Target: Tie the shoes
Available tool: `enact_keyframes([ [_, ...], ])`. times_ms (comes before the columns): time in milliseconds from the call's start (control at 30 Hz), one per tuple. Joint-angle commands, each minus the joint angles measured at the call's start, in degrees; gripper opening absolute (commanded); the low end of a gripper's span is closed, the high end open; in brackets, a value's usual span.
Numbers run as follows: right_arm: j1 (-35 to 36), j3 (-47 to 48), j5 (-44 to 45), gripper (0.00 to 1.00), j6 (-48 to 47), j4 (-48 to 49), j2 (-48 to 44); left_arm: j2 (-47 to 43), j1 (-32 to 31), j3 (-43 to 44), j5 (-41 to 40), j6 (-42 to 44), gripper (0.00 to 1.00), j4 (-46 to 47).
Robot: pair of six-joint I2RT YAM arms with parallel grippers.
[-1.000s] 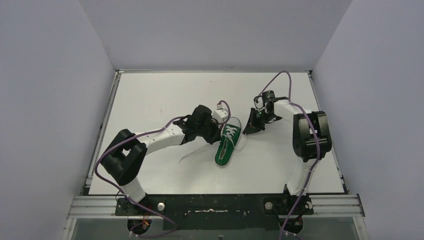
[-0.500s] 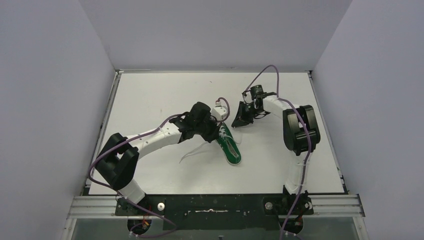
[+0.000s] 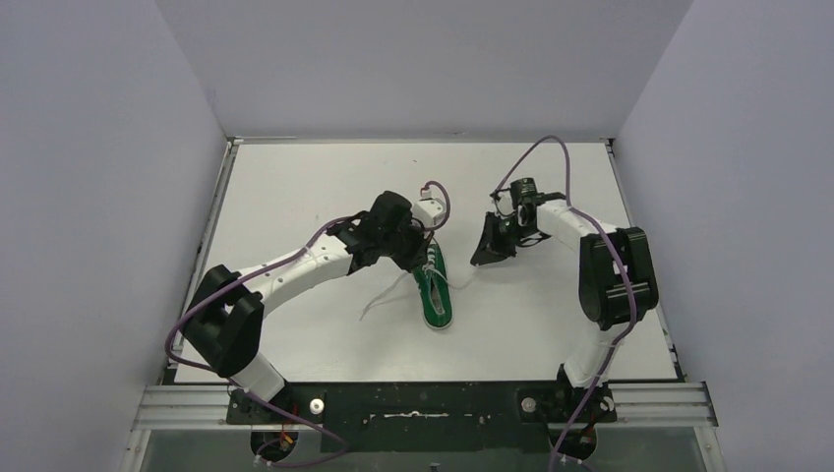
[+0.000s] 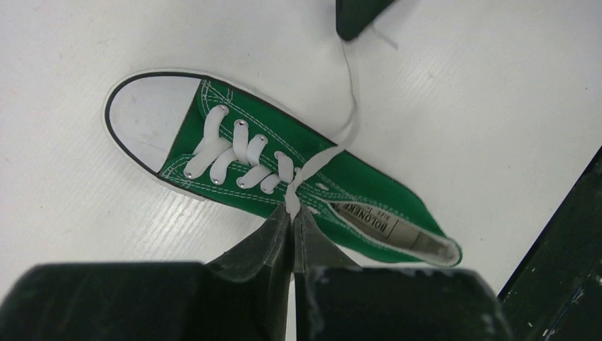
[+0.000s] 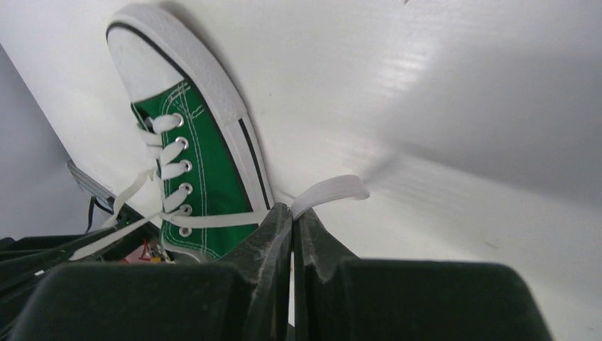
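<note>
The green shoe (image 3: 434,295) lies near the middle of the white counter (image 3: 295,187), its white toe cap pointing toward 12 o'clock and its open heel toward 6 o'clock, nearer my bases. My left end effector (image 4: 292,214) comes at it from about 10 o'clock, fingers pressed together with only a sliver between them, pinching a white lace (image 4: 292,201) just above the top eyelets where the tongue starts. My right end effector (image 5: 292,213) sits off the shoe at about 2 o'clock, low over the counter and just beside the sole, also squeezed narrow on the other lace (image 5: 227,217), which runs slack across the side of the shoe from the top of the lacing into my grip, its flat tip sticking out past the fingers. From above, a loose lace tail (image 3: 382,298) trails on the counter toward 9 o'clock of the shoe. The crossings down the eyelets are laced up, and I can see no knot.
</note>
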Motion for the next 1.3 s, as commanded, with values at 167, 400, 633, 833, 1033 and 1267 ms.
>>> enact_keyframes([
  [167, 4.2, -6.8, -1.1, 0.00, 5.2, 7.9, -3.4, -1.4, 0.5, 3.9, 4.4, -5.6, 0.02, 2.6],
  [400, 1.7, 4.5, -3.7, 0.00, 7.0, 4.2, -4.9, -1.2, 0.9, -2.3, 8.1, -1.2, 0.00, 13.1],
  [633, 5.6, 13.5, -8.7, 0.00, 22.4, 20.4, -0.1, -0.7, 2.5, -11.2, 12.3, 2.0, 0.00, 32.7],
  [833, 11.8, 22.3, -7.2, 0.00, 26.4, 23.1, 7.4, 0.5, 3.9, -16.2, 16.4, 5.5, 0.00, 43.0],
  [1033, 19.5, 28.9, -2.2, 0.00, 26.4, 13.5, 14.0, -0.4, 4.3, -22.4, 15.2, 7.5, 0.00, 53.8],
  [1267, 28.3, 39.7, 1.7, 0.00, 18.5, -3.2, 22.1, -0.7, 4.0, -28.8, 15.8, 6.3, 0.00, 62.9],
])
